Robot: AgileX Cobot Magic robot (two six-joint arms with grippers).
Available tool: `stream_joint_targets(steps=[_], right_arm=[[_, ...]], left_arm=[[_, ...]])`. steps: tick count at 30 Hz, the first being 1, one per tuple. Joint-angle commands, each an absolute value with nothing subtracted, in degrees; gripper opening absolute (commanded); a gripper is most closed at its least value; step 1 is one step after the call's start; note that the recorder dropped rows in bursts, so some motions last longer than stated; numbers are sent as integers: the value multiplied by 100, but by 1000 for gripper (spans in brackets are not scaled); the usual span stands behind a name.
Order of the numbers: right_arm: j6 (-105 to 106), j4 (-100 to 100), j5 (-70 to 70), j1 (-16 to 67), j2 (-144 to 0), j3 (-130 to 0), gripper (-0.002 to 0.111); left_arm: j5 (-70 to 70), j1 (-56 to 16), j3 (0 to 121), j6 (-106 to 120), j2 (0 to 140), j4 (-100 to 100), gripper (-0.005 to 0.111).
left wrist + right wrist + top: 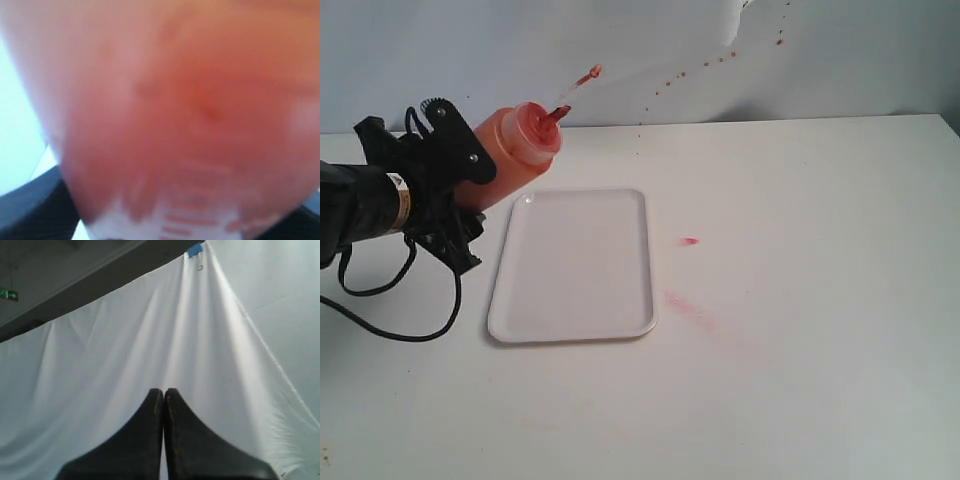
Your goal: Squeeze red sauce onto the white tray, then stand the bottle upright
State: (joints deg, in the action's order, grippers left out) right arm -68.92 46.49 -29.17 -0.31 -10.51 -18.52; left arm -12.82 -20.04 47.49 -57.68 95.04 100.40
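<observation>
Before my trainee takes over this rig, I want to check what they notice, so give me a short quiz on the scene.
1. True or false: the left pincer holds the bottle tilted, clear of the table.
2. Where is the red sauce blob relative to the white tray? A) in it B) on the table beside it C) under it
3. Fill in: the right pincer has its jaws ____.
Key: 1 true; 2 B; 3 shut.
</observation>
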Motion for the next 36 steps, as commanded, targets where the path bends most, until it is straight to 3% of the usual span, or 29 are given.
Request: stream_joint_targets(steps=[1, 12, 19, 25, 36], right_arm=[[-7740, 5970, -3466, -49, -2372, -2866, 0], [-8242, 7006, -4510, -49, -5876, -4801, 0], [-6348, 6579, -4079, -49, -7500, -6036, 0], [-6362, 7008, -4755, -49, -7979, -6175, 0], [-7308, 6955, -4092, -49, -8034, -6214, 0]], left_arm=[[-1754, -1991, 5023, -5463, 9472, 9995, 0], [-2569, -1991, 5100, -4225, 9472, 9995, 0], [-2347, -1991, 5100, -2586, 9472, 9995, 0], [-2443, -1991, 5320, -2157, 9461, 9995, 0], [-3000, -1991, 6117, 460, 9447, 9995, 0]])
